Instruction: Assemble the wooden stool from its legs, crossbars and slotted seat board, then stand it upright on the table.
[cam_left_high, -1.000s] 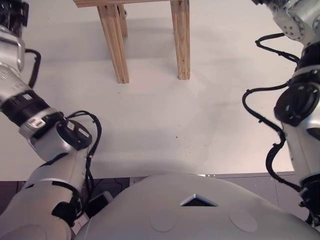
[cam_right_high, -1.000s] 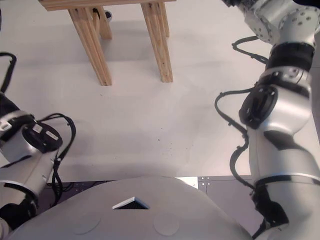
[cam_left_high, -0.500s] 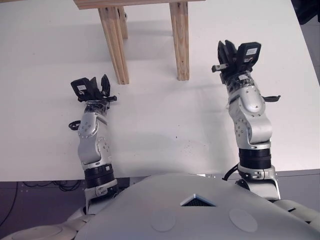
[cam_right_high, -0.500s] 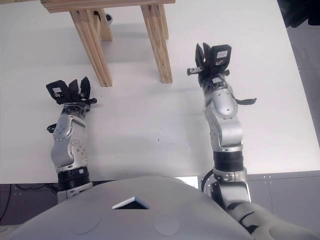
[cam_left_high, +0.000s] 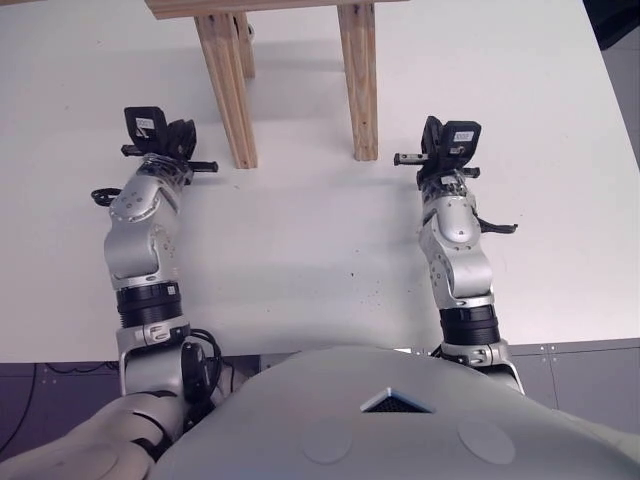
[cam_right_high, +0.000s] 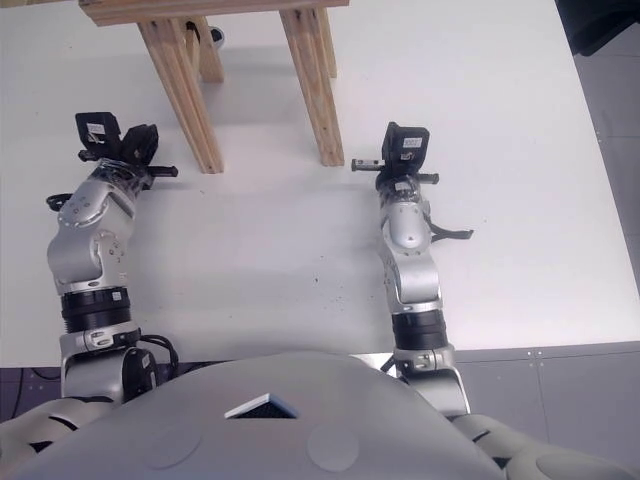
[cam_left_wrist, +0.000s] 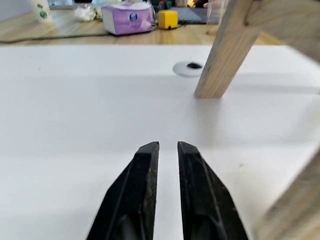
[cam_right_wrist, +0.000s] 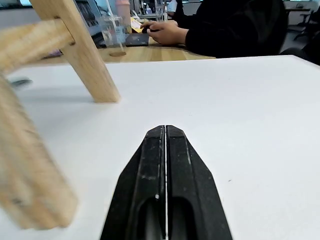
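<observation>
Left eye view had the stool (cam_left_high: 290, 70) standing on its feet at the far side of the table (cam_left_high: 320, 260), its seat cut off by the frame's upper edge, so the slots could not be checked. From what showed, I judged it assembled and already upright. Its legs slanted inward going up from the table. The stool lay ahead of both arms and between them. The left fingers (cam_left_wrist: 145, 170) sat just outside the near left leg (cam_left_high: 228, 90), low over the table, with only a narrow gap between them and nothing held. The right fingers (cam_right_wrist: 152, 165) sat outside the near right leg (cam_left_high: 360, 80), pressed together and empty. They pointed past that leg, not at it. The left arm looked slightly the nearer to its leg, though neither touched wood. Any steadying or testing of the stool would, I thought, mean swinging inward toward a leg.

As for writing, each wrist camera housing carried a small white sticker, too small to read. The purple box (cam_left_wrist: 127, 22) on the far bench had print I could not make out.
</observation>
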